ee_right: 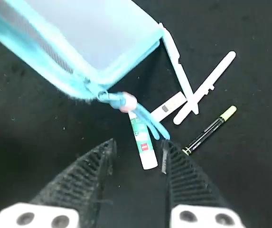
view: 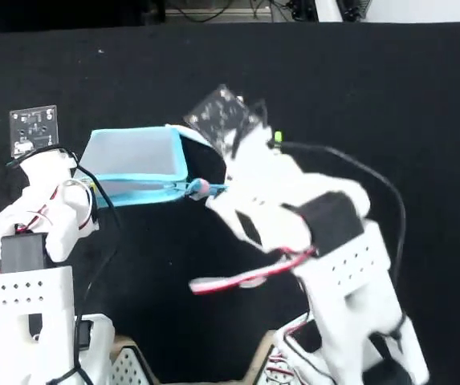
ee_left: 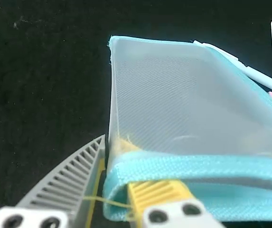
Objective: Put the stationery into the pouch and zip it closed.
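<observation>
The translucent pouch with light-blue trim lies on the black table. My left gripper is shut on the pouch's blue-edged near corner, at its left end. The zipper pull, a pink bead on a blue cord, hangs at the other end. My right gripper stands open just short of it, over a white glue stick. Beyond lie two white pens, a small white piece and a green-tipped marker, all outside the pouch.
A small printed marker card sits at the far left on the left arm. The right arm's body covers most of the loose stationery in the high view. Black cloth stretches behind and to the right.
</observation>
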Robot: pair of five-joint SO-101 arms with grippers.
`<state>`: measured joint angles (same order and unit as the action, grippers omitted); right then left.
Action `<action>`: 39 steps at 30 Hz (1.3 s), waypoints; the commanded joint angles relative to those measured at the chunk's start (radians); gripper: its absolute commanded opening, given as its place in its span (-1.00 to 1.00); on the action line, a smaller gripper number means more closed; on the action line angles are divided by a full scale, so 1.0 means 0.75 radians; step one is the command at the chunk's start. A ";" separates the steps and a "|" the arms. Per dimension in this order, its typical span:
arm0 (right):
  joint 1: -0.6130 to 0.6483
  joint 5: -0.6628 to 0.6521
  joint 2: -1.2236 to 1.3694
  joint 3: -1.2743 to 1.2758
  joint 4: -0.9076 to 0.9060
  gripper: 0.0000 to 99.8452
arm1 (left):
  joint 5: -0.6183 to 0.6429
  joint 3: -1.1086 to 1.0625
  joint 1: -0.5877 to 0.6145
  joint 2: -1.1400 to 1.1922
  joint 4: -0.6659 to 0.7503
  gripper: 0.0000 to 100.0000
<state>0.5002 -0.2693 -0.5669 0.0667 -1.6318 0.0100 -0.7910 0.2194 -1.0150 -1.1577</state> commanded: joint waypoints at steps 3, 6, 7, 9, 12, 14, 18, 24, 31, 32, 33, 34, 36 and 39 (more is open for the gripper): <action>-0.223 0.065 0.296 -0.134 -0.031 -0.70 | 0.014 0.026 0.122 -0.014 0.014 -0.94; -0.327 0.070 0.474 -0.007 0.078 -0.70 | 0.014 0.024 0.148 -0.014 0.012 -0.94; -0.356 0.057 0.523 0.038 0.133 -0.70 | 0.014 0.021 0.148 -0.014 0.012 -0.94; -0.407 -0.033 0.594 0.122 0.243 -0.70 | 0.012 0.015 0.142 -0.014 0.012 -0.94; -0.501 -0.096 0.662 0.210 0.419 -0.70 | 0.012 0.011 0.142 -0.014 0.012 -0.94; -0.552 -0.018 0.709 0.220 0.534 -0.70 | 0.012 0.013 0.142 -0.014 0.012 -0.94; -0.575 0.123 0.860 0.161 0.736 -0.70 | 0.012 0.013 0.140 -0.014 0.012 -0.94; -0.573 0.139 1.190 -0.195 0.728 -0.75 | 0.014 0.013 0.140 -0.014 0.012 -0.94; -0.608 0.194 1.629 -0.897 0.381 -0.80 | 0.014 0.013 0.140 -0.014 0.012 -0.94; -0.618 0.211 1.695 -1.014 0.319 -0.80 | 0.014 0.013 0.140 -0.014 0.012 -0.94; -0.626 0.227 1.762 -1.134 0.262 -0.80 | 0.014 0.011 0.140 -0.014 0.012 -0.94; -0.632 0.243 1.828 -1.251 0.207 -0.80 | 0.014 0.011 0.140 -0.014 0.012 -0.94; -0.636 0.260 1.965 -1.490 0.106 -0.79 | 0.014 0.011 0.140 -0.014 0.012 -0.94; -0.632 0.260 2.163 -1.820 -0.014 -0.77 | 0.014 0.011 0.140 -0.014 0.012 -0.94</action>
<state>0.0338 -0.0867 0.9735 -1.0027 -1.5627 0.0100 -0.7910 0.3161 -1.0150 -1.1577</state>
